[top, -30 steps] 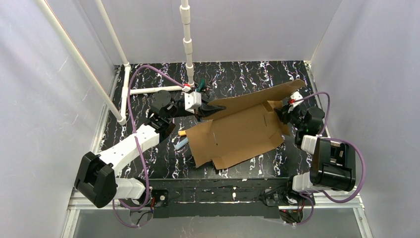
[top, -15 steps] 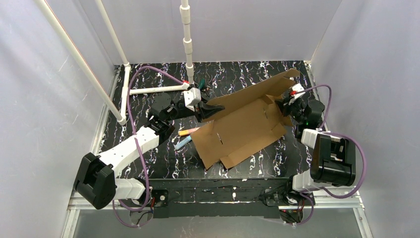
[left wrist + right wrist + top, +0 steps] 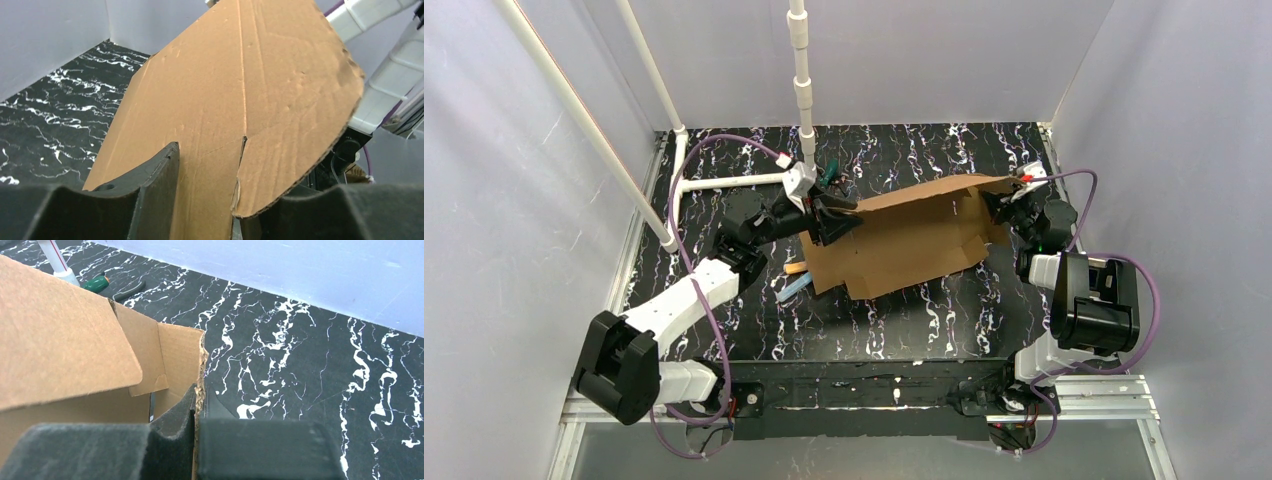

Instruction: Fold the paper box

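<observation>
The paper box [image 3: 904, 240] is a brown corrugated sheet with flaps and slits, held up off the black table between both arms. My left gripper [image 3: 838, 222] is at its left end. In the left wrist view the left gripper [image 3: 235, 192] is open, and the paper box [image 3: 225, 100] stands loose in the gap, a rounded flap lying over the right finger [image 3: 320, 210]. My right gripper [image 3: 996, 207] is at the box's far right corner. In the right wrist view the right gripper [image 3: 198, 412] is shut on the ragged edge of a side panel of the paper box [image 3: 60, 335].
An orange marker [image 3: 796, 268] and a blue marker [image 3: 792, 289] lie on the table just left of the box. A green-handled tool [image 3: 829, 176] lies by the white pipe post [image 3: 802, 90]. A white pipe frame [image 3: 724, 182] crosses the back left. Grey walls enclose the table.
The box has swung up and back, and its near flaps have left the table. My left jaws have parted from their grip. My right jaws closed on the box edge and moved back.
</observation>
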`<action>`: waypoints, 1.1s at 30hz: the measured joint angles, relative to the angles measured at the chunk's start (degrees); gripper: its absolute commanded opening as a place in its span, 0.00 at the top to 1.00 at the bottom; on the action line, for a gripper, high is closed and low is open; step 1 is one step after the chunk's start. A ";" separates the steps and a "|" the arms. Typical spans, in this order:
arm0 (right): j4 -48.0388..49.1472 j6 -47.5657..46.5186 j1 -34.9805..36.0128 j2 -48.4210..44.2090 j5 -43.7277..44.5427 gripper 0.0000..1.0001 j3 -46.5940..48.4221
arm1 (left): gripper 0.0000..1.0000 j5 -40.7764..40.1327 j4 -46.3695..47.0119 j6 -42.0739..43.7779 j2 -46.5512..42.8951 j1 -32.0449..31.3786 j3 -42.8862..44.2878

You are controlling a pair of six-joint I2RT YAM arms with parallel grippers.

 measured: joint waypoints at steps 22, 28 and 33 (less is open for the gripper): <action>3.67 0.72 0.00 -0.02 -1.05 0.99 -0.17 | 1.00 -6.45 -7.82 -12.13 0.46 1.57 8.46; 5.01 1.62 0.00 -0.02 -1.88 0.99 -1.40 | 1.00 -8.26 -8.61 -15.96 2.58 1.64 8.46; 6.78 3.41 0.00 -0.02 -1.86 0.99 -2.60 | 1.00 -9.29 -9.51 -15.10 2.62 1.68 8.55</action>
